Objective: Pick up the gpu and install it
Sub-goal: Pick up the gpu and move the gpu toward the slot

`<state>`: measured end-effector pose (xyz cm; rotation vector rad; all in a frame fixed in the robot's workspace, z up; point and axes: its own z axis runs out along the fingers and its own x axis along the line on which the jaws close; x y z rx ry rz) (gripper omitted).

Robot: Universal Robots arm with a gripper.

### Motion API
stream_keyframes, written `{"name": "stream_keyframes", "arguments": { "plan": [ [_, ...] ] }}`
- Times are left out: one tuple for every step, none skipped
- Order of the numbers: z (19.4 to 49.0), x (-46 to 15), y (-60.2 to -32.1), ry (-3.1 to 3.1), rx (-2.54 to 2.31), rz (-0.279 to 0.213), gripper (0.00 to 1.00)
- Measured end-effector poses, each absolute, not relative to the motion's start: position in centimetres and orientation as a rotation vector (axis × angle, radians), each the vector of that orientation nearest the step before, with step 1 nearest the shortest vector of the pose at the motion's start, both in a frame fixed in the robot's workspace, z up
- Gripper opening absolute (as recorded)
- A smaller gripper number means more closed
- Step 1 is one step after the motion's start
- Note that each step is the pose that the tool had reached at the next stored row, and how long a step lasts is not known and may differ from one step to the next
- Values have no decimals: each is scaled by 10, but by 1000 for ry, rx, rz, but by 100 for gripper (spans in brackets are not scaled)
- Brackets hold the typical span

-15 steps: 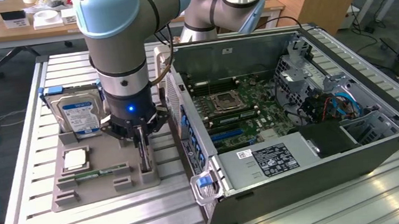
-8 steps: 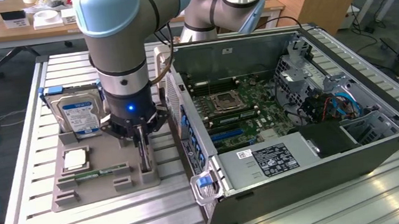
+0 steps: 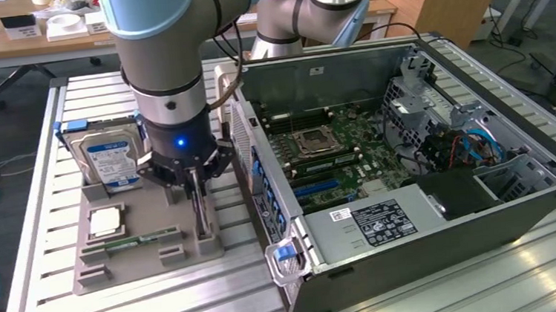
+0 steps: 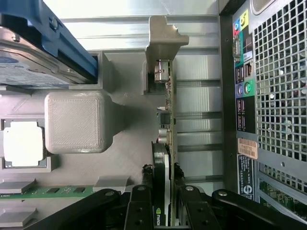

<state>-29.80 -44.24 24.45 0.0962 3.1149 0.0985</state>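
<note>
gripper: our gripper [image 3: 197, 188] [image 4: 164, 191] hangs straight down over the grey tray [image 3: 138, 265] [image 4: 129, 158], its fingers [image 4: 143, 201] pressed against both faces of the gpu — pinching it.
gpu: the gpu [image 3: 202, 221] [image 4: 168, 120] stands on its long edge in the tray's slot, along the tray side nearest the computer case.
hard drive: we see the hard drive [image 3: 109, 158] [image 4: 29, 62], blue label outward, upright at the tray's far end.
cpu chip: the cpu chip [image 3: 104, 223] [image 4: 21, 143] lies flat in a tray pocket, apart from the gpu.
memory stick: the memory stick [image 3: 131, 242] [image 4: 48, 191] lies in the tray beside the chip.
computer case: the computer case [image 3: 407, 153] [image 4: 268, 96] lies open just beside the tray — on the exterior view's right.
</note>
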Motion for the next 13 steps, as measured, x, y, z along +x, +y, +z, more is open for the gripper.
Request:
{"name": "stream_keyframes", "arguments": {
  "plan": [
    [247,-298,-442,3115,96,99,27],
    [250,-298,-442,3115,96,99,27],
    [252,-298,-442,3115,96,100,27],
    [255,-298,-442,3115,96,101,27],
    [258,-298,-442,3115,96,101,27],
    [261,-298,-442,3115,96,102,27],
    [264,-298,-442,3115,96,102,27],
    [267,-298,-442,3115,96,102,27],
    [270,-298,-442,3115,96,103,27],
    [273,-298,-442,3115,96,103,27],
    [275,-298,-442,3115,96,103,27],
    [278,-298,-442,3115,96,103,27],
    [281,-298,-442,3115,96,103,27]
  ]
}}
